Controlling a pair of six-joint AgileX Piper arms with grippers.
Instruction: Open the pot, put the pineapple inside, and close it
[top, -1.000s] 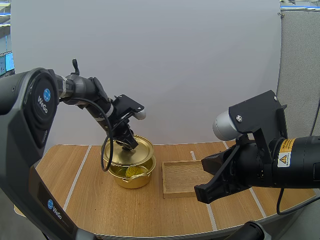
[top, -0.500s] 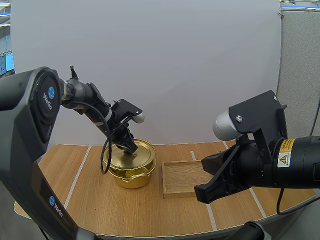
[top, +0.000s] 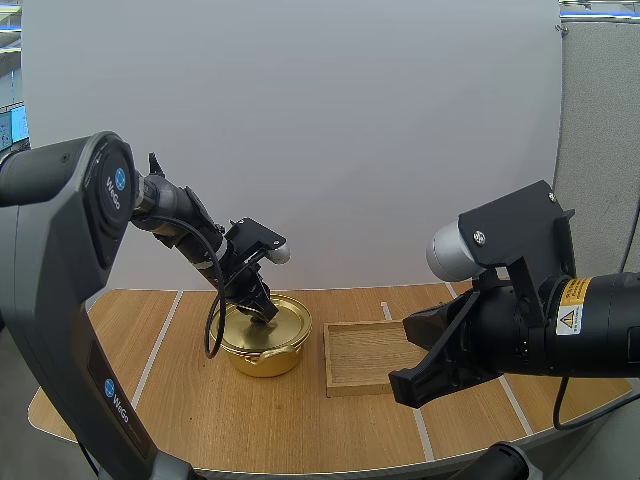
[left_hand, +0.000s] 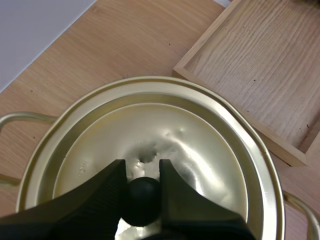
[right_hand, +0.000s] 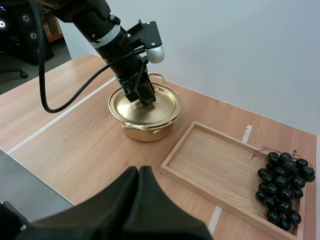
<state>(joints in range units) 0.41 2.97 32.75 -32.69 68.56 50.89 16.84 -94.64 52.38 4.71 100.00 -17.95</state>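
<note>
The left claw (left_hand: 143, 172) pinches the knob (left_hand: 144, 200) of the lid (left_hand: 205, 150) from above, the lid lying level on the pot (top: 262, 358), far left on the bench (top: 230, 425); the closed right claw (right_hand: 139, 171) hangs well apart.

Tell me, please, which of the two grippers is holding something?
The left gripper: its jaws pinch the knob of the lid, while the right gripper is shut on nothing, away from the pot.

On the left arm (top: 60, 230), a white "WeGo" logo (top: 113, 190) on the upper link; a second "WeGo" logo (top: 114, 410) lower, nr the base; the right arm (top: 530, 320) has a yellow warning label (top: 570, 305) w/ triangle sign, its small text not readable.
</note>
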